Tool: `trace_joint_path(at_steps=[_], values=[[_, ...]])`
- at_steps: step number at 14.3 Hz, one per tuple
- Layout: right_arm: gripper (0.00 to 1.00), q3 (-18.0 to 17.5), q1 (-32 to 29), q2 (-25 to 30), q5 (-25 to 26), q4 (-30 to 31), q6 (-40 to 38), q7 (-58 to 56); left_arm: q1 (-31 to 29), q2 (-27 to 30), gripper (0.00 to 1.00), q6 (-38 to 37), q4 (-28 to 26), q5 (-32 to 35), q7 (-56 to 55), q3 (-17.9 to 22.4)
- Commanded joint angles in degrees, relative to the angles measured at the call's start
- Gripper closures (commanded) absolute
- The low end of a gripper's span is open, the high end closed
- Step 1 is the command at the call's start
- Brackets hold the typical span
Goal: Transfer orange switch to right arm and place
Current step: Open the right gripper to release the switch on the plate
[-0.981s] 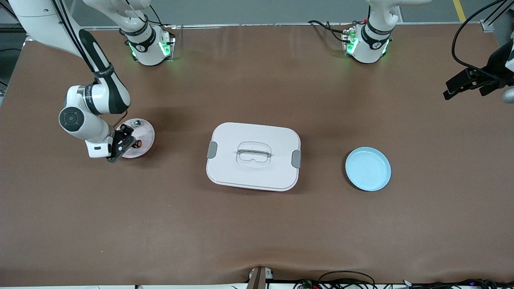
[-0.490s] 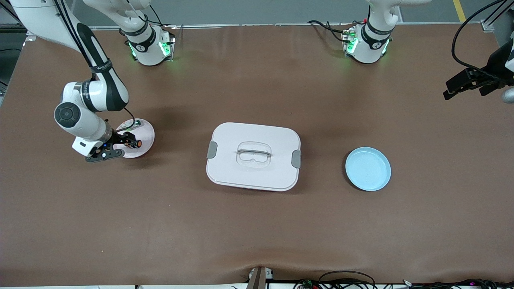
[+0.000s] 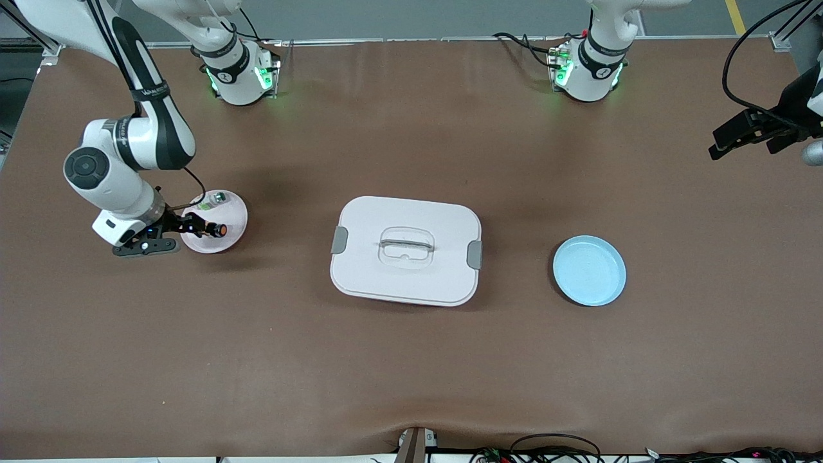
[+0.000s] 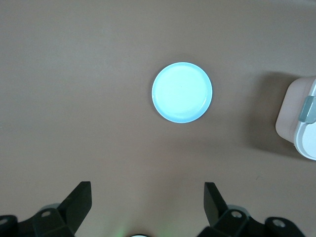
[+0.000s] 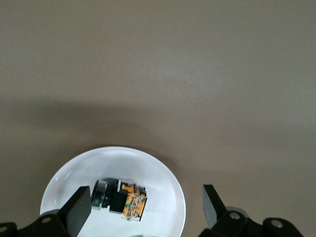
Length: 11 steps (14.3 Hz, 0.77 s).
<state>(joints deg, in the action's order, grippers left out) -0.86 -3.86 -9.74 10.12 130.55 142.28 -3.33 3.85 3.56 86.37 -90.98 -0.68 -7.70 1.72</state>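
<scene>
1. The switch is lying on the pink plate, at nine o'clock from the box.
2. The right gripper is hovering beside it, fingers open, gripping nothing.
3. The left gripper is waiting high over the bench's end, fingers open.
4. Picking, handover and placing are all done.

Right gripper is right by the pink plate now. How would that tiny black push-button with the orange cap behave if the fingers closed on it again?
The orange-capped black push-button lies on its side on the small pink plate, so its round body may roll away. It looks tiny and probably light, so it could skid on the smooth plate. The open right gripper would probably need to close slowly.
</scene>
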Motion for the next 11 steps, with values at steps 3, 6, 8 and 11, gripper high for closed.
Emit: trace_joint_path(at_steps=[3, 6, 8, 11], values=[[0.0, -0.55, -0.36, 4.9, -4.57, -3.0, -6.8, 1.31, 0.37, 0.83, 0.0, -0.94, -0.69, -0.73, 1.64, -0.66], [0.0, -0.55, -0.27, 4.55, -8.09, -12.22, -20.07, 1.4, 0.28, 0.66, 0.0, -0.85, -0.6, -0.11, 4.7, -0.57], [0.0, -0.64, -0.18, 4.81, -8.27, -15.92, -25.01, 1.49, 0.19, 0.74, 0.0, -0.76, -0.6, -0.11, 5.07, -0.57], [0.0, -0.55, -0.35, 4.73, -8.27, -20.5, -29.24, 1.57, 0.37, 0.74, 0.0, -0.76, -0.6, -0.03, 5.15, -0.57]])
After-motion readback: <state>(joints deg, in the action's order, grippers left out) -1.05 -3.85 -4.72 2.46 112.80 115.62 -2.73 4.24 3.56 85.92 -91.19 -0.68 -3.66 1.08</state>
